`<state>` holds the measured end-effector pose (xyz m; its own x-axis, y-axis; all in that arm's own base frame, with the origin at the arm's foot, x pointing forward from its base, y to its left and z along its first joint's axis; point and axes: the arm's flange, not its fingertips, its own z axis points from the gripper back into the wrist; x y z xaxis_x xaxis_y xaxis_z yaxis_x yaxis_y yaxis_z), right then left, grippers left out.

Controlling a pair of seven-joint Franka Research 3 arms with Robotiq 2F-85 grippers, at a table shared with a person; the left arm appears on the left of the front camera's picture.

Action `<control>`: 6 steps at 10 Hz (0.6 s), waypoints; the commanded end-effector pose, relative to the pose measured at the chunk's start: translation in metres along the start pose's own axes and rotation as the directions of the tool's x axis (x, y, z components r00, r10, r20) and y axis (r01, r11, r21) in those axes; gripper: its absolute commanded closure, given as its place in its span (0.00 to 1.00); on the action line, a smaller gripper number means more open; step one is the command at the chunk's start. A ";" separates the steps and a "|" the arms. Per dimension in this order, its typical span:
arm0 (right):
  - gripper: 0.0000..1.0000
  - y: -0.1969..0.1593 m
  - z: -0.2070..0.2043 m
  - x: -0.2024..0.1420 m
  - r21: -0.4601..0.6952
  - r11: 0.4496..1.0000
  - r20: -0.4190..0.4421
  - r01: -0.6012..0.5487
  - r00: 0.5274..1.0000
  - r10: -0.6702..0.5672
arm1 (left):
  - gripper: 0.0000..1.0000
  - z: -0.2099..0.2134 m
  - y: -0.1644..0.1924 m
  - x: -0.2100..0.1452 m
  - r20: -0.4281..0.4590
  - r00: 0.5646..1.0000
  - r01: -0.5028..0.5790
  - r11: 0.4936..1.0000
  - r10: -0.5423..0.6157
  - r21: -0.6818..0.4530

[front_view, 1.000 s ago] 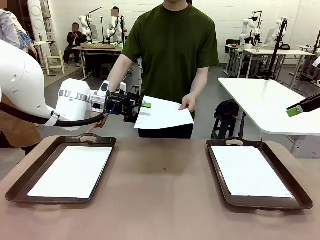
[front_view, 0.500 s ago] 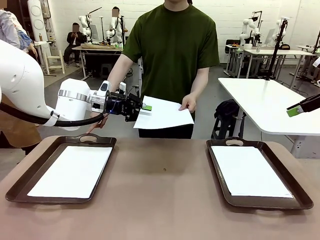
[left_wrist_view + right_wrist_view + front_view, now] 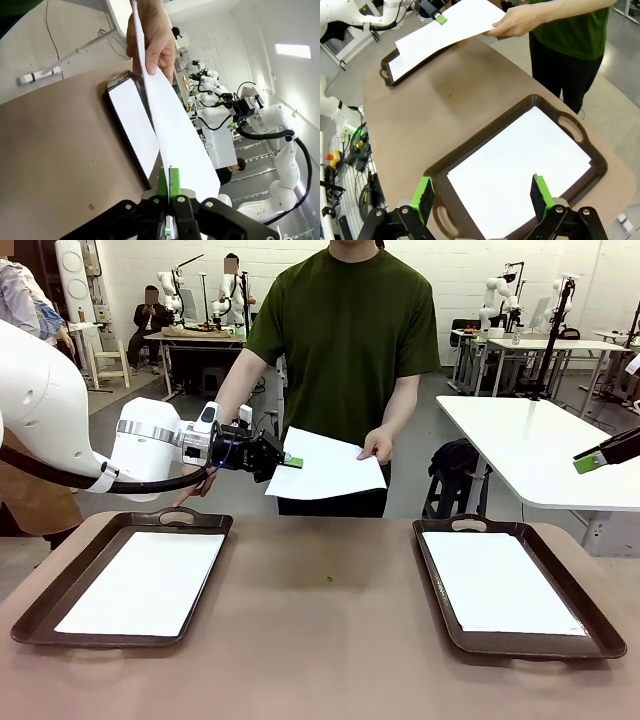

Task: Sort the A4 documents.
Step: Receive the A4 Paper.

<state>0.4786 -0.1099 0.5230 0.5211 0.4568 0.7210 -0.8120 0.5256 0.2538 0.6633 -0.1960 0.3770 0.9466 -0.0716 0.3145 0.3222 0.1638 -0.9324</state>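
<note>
While a hand [image 3: 377, 448] grips one corner, the left tool [image 3: 290, 462] pinches the thin white sheet [image 3: 330, 466].

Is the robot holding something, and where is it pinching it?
Yes. The left gripper pinches the thin white paper sheet at its edge, the person's hand holds the opposite edge. The right gripper holds nothing.

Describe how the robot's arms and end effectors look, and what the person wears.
The left arm is glossy white with a black cable looping beneath it. The left end effector and right end effector are black with green pads. The person wears a dark green short-sleeved T-shirt.
</note>
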 end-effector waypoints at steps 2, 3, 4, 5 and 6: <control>0.00 0.001 -0.001 0.000 0.002 1.000 -0.001 -0.004 1.000 0.004 | 1.00 0.001 0.000 0.002 0.012 1.000 0.002 1.000 -0.002 -0.028; 0.00 0.001 -0.001 0.000 0.002 1.000 -0.001 -0.004 1.000 0.004 | 1.00 0.001 0.000 0.002 0.012 1.000 0.004 0.999 -0.004 -0.032; 0.00 0.001 -0.001 0.000 0.002 1.000 -0.001 -0.004 1.000 0.004 | 1.00 0.003 -0.004 0.002 0.008 1.000 0.004 1.000 -0.004 -0.025; 0.00 0.001 -0.001 0.000 0.002 1.000 -0.001 -0.004 1.000 0.004 | 1.00 0.001 0.000 0.000 0.001 1.000 0.000 1.000 0.000 0.000; 0.00 0.001 -0.001 0.000 0.002 1.000 -0.001 -0.004 1.000 0.004 | 1.00 0.001 0.000 0.000 0.001 1.000 0.000 1.000 0.000 0.000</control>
<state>0.4786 -0.1099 0.5230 0.5211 0.4568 0.7210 -0.8120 0.5256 0.2538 0.6634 -0.1943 0.3772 0.9466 -0.0714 0.3144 0.3220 0.1634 -0.9325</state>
